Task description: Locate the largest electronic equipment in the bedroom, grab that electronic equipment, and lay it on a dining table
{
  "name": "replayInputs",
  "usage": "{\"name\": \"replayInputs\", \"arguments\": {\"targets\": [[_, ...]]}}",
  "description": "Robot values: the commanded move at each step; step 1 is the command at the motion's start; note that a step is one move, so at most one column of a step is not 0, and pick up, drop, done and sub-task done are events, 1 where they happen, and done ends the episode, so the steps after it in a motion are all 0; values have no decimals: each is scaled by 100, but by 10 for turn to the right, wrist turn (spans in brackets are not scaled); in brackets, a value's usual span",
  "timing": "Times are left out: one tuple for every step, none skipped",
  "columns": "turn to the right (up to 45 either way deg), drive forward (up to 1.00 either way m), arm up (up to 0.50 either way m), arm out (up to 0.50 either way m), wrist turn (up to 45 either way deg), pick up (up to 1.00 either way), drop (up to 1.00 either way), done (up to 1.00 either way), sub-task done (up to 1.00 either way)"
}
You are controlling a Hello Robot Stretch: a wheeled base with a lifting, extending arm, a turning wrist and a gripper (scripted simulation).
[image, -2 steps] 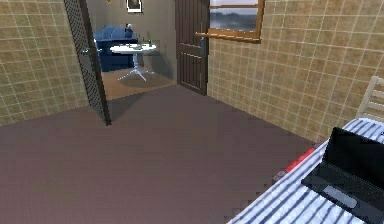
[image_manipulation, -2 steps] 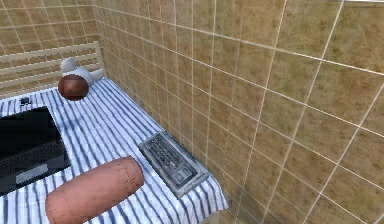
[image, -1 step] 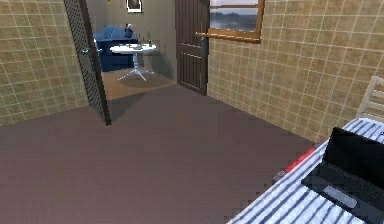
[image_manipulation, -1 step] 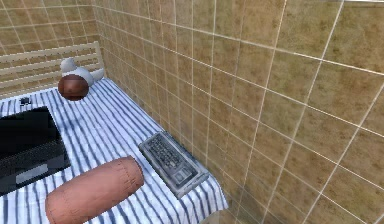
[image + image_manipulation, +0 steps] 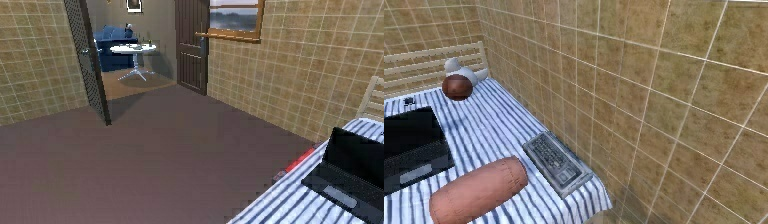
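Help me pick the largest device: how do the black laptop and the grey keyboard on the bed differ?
The laptop is black; the keyboard is grey. The laptop looks clearly larger than the keyboard. The laptop's lid is raised; the keyboard lies flat. Both rest on the striped bed.
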Motion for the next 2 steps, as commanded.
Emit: {"name": "replayInputs", "arguments": {"targets": [[0,0,0,30,0,0,0,0,0],[0,0,0,0,450,0,0,0,0]]}}
